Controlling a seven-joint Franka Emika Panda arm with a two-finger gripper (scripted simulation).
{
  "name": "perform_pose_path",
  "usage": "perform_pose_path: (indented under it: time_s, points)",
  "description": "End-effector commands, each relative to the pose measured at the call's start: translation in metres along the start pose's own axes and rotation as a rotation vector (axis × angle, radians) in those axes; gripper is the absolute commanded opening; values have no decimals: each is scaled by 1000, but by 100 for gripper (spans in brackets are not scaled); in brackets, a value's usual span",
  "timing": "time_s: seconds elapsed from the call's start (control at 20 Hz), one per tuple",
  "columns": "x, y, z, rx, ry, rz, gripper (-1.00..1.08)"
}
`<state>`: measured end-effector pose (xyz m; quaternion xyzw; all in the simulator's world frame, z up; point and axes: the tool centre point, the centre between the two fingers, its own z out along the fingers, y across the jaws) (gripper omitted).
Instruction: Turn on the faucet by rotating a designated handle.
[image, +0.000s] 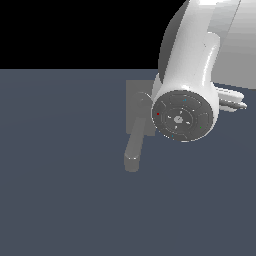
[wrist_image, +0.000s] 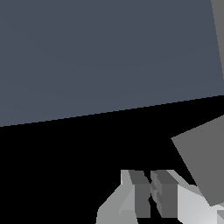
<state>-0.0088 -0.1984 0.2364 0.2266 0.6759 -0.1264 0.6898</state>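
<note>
Robot arm (image: 192, 65) looms over the grey faucet (image: 136, 135) on the counter (image: 60, 175).

The hand (wrist_image: 151, 197), fingers pressed nearly together and gripping nothing, sits near the base plate; the handle is hidden, while the spout's long axis points toward the exterior view's bottom.

Exterior looks down closely (wrist skims floor (wrist_image: 109, 57)).

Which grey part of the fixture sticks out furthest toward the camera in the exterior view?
The thick rounded spout of the faucet; the flat base plate sits behind it.
</note>
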Motion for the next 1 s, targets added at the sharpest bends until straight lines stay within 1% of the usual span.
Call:
perform_pose_path:
  time_s: [0.0, 0.9, 0.95]
  points:
    - [-4, 43, -6, -290, -37, -131, -100]
    - [65, 18, 2, -313, 1, -167, -100]
    - [65, 18, 2, -313, 1, -167, -100]
